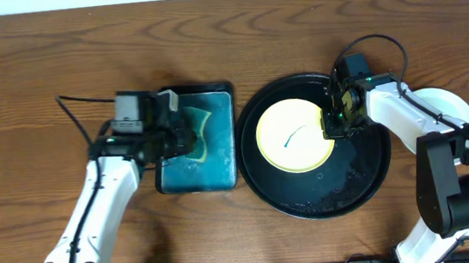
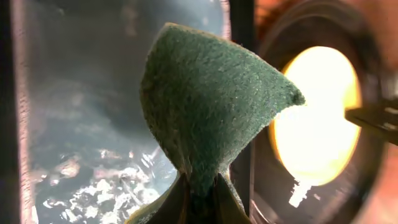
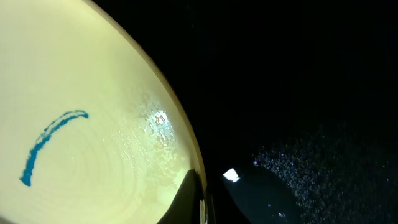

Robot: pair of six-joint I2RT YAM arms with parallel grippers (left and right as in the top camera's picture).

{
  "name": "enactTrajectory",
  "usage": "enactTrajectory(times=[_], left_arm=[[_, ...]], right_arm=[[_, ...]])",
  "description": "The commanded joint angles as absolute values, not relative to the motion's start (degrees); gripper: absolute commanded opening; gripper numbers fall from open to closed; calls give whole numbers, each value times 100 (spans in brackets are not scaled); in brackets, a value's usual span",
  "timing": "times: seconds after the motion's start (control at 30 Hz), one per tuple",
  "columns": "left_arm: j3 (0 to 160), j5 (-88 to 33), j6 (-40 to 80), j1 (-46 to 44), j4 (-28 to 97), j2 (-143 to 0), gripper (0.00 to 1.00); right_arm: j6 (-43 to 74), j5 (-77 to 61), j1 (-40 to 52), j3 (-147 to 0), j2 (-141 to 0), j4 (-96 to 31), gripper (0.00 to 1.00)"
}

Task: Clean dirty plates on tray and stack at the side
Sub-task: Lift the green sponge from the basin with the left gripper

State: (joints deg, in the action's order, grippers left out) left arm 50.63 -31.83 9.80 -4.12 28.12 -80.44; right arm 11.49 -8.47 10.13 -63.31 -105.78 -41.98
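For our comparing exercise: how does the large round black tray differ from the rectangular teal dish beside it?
The round black tray is circular and wider; the rectangular teal dish is narrower. The tray holds a pale yellow round plate with a teal smear; over the dish, the left gripper pinches a green sponge. Both are shallow and wet.

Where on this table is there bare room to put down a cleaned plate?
Bare wood runs along the far edge of the table and left of the sponge dish. Crowded: the narrow gap between dish and tray, and the right side, where the right arm partly hides a white plate.
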Motion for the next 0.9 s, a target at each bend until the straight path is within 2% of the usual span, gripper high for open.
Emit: enactTrajectory(times=[0.0, 0.23, 0.87], left_arm=[[5048, -4547, 226, -60, 2803, -7972, 7], [5046, -5675, -414, 395, 2805, -7972, 8], [5046, -5808, -602, 482, 2799, -7972, 8]], right_arm=[[1020, -642, 1039, -6250, -10591, -4217, 1], [1020, -642, 1050, -6250, -10591, -4209, 1], [1020, -642, 1057, -6250, -10591, -4191, 1]])
